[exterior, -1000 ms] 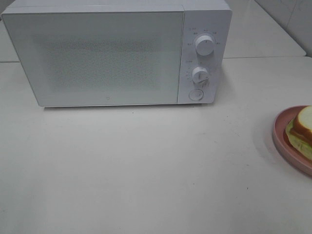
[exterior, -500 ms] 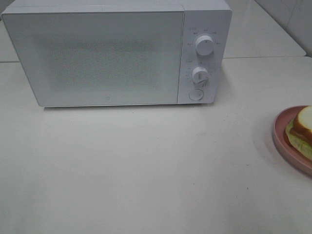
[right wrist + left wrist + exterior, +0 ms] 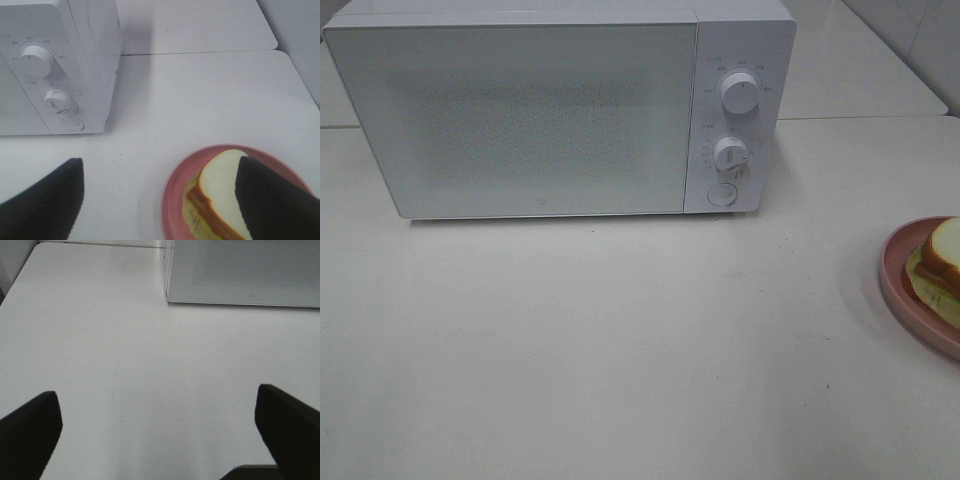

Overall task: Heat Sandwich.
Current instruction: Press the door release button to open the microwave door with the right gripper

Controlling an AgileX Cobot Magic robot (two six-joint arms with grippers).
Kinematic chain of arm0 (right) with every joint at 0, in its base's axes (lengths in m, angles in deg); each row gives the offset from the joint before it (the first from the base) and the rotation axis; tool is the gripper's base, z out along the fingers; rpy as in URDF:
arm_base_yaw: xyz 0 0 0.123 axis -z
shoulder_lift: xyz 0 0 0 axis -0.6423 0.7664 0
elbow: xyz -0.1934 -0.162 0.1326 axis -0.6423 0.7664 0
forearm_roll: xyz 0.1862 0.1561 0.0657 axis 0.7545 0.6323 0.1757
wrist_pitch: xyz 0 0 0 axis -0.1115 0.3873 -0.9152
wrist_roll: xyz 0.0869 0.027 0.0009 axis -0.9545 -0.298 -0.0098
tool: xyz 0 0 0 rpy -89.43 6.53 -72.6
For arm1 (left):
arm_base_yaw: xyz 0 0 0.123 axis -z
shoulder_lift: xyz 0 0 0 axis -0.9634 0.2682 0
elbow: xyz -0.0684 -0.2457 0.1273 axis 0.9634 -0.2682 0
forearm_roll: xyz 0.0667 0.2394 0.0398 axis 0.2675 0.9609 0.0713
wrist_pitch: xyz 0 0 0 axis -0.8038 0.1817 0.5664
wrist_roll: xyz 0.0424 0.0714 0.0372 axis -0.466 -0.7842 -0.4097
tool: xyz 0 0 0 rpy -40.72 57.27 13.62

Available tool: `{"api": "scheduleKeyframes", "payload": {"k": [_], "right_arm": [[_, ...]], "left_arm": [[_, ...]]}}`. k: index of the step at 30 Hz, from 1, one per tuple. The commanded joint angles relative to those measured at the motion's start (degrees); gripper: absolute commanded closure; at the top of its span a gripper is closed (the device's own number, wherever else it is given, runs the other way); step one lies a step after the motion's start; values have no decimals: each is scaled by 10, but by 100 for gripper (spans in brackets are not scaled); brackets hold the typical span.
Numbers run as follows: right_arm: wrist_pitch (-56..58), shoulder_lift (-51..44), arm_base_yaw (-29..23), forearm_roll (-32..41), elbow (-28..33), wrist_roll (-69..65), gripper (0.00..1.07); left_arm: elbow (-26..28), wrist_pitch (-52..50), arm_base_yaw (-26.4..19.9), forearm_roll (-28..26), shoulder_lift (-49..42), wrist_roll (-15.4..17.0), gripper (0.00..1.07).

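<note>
The sandwich (image 3: pixel 942 250) lies flat on the pink plate (image 3: pixel 890 265) at the table (image 3: pixel 620 350)'s three o'clock edge. Its visible length runs roughly twelve to six, crust side facing nine. The microwave (image 3: pixel 540 110) stands at eleven. The left gripper (image 3: pixel 156 392) and right gripper (image 3: pixel 159 165) both gape wide, empty.

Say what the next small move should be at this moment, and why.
Probably bring the open left gripper toward the white microwave oven's shut door to open it: the white-bread sandwich sits on its round pink plate, and the gripper holds nothing.
</note>
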Motion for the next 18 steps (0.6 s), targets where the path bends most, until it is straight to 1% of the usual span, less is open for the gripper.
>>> {"api": "scheduleKeyframes", "payload": {"k": [1, 3, 6, 8, 13, 15, 16, 17, 18], "right_arm": [[-38, 35, -1, -1, -4, 2, 32], [-72, 71, -1, -1, -4, 1, 32], [-96, 97, -1, 1, -4, 0, 32], [-138, 132, -1, 2, -4, 0, 32], [-194, 174, -1, 0, -4, 0, 32], [-235, 193, -1, -1, -2, 1, 32], [-302, 214, -1, -1, 12, 1, 32], [-331, 222, -1, -1, 22, 2, 32], [-331, 222, -1, -1, 22, 2, 32]], "left_arm": [[0, -6, -2, -5, -13, 1, 9], [0, -6, -2, -5, -13, 1, 9], [0, -6, -2, -5, -13, 1, 9], [0, -6, -2, -5, -13, 1, 9], [0, -6, -2, -5, -13, 1, 9], [0, -6, -2, -5, -13, 1, 9], [0, -6, -2, -5, -13, 1, 9], [0, -6, -2, -5, -13, 1, 9], [0, -6, -2, -5, -13, 1, 9]]}}
